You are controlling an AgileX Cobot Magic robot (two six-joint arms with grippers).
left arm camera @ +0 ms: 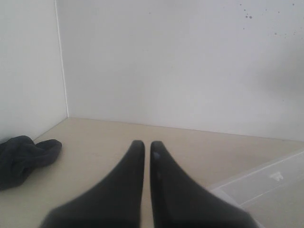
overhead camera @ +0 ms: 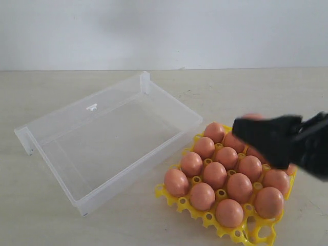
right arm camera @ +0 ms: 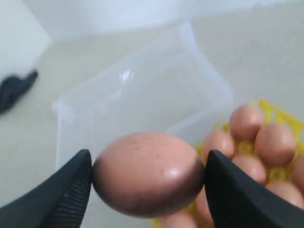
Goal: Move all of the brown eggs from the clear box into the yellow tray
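Note:
Several brown eggs (overhead camera: 215, 174) fill the cups of the yellow tray (overhead camera: 238, 233) at the front right. The clear box (overhead camera: 110, 136) beside it on the left holds no eggs. My right gripper (right arm camera: 148, 175) is shut on one speckled brown egg (right arm camera: 148, 173), held above the tray; in the exterior view this black gripper (overhead camera: 241, 128) hovers over the tray's far side and hides most of that egg (overhead camera: 252, 116). My left gripper (left arm camera: 147, 148) is shut with nothing in it, off to the left of the box, a corner of which (left arm camera: 266, 187) shows beside it.
A dark cloth (left arm camera: 23, 159) lies on the table near the left wall. White walls close the back and left side. Bare tabletop (overhead camera: 41, 215) lies in front of the box.

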